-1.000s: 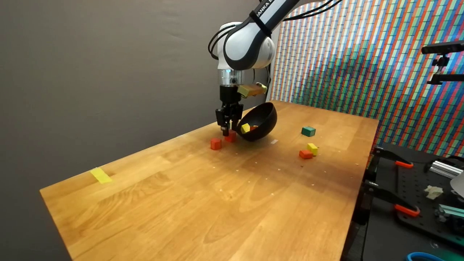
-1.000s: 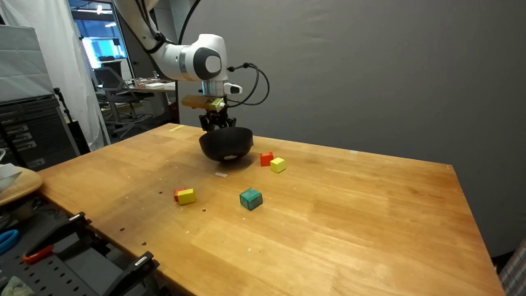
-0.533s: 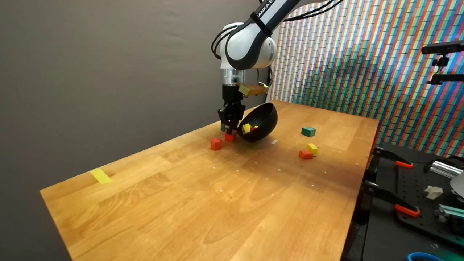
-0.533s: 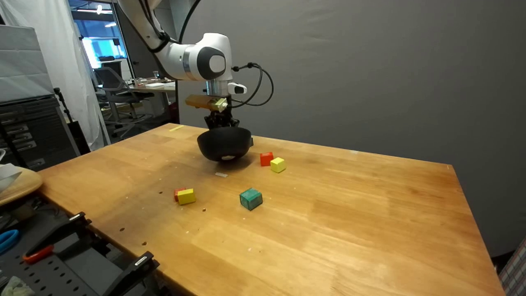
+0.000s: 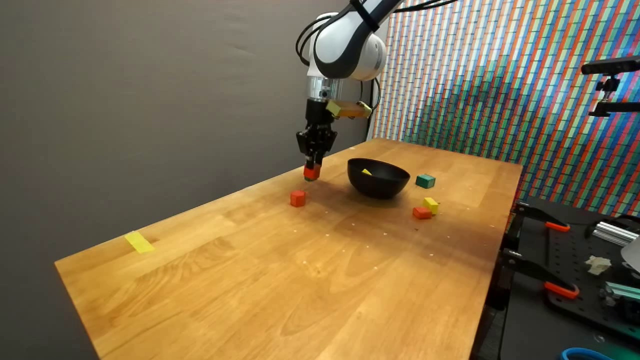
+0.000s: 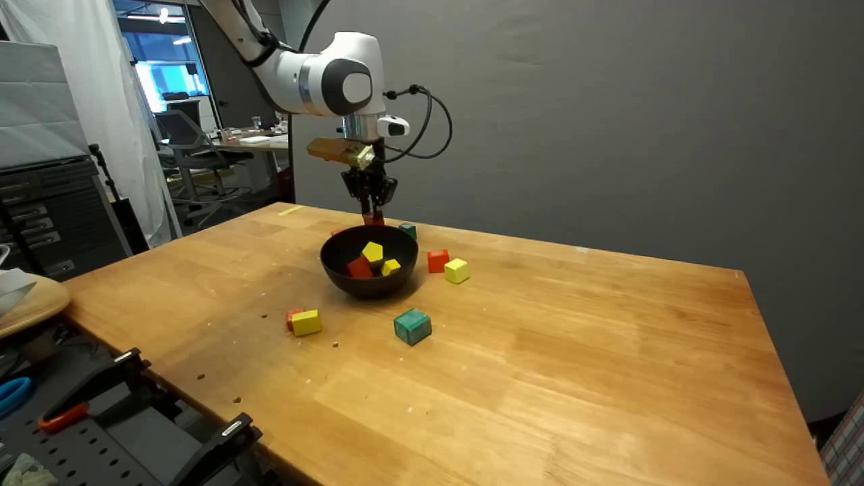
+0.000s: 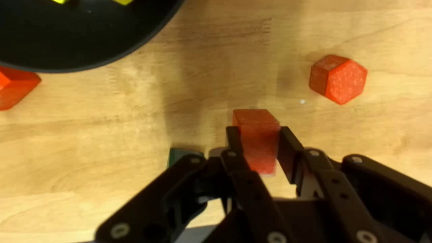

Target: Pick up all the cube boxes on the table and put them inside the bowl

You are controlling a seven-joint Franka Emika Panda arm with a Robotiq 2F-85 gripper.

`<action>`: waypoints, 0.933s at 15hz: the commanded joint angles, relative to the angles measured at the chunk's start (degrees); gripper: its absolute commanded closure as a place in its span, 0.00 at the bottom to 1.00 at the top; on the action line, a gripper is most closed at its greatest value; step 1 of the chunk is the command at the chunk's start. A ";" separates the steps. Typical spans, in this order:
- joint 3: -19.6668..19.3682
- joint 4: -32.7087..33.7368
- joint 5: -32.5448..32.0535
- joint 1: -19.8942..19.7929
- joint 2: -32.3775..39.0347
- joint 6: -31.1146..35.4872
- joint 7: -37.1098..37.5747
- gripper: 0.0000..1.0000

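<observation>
My gripper [image 7: 258, 135] is shut on a red cube [image 7: 259, 146], held above the table [image 5: 280, 280]. In an exterior view the held cube [image 5: 312, 173] hangs beside the black bowl [image 5: 378, 184]. That bowl stands upright; inside lie yellow cubes [image 6: 372, 252] and a red cube [image 6: 359, 268]. On the table rest a red cube [image 5: 298, 198], a green cube [image 6: 408, 230] behind the bowl, and a red one [image 6: 437, 261] by a yellow one [image 6: 456, 271]. Another green cube [image 6: 412, 327] and a yellow cube [image 6: 306, 322] touching a red one [image 6: 293, 318] lie nearer that camera.
A flat yellow strip [image 5: 139, 242] is stuck near the table's edge. Clamps [image 5: 542, 275] and a black perforated board sit alongside the table. A grey wall [image 5: 175, 100] runs close behind the arm.
The gripper has closed on a red cube and risen with it. The bowl, tilted against the gripper before, has dropped level and shifted away from it; its cubes stayed inside.
</observation>
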 commanded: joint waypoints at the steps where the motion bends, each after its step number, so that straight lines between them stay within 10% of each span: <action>1: -0.41 -8.33 2.07 -1.17 -8.49 5.67 1.18 0.92; 14: -2.43 -30.06 6.68 -2.59 -19.98 8.98 5.40 0.92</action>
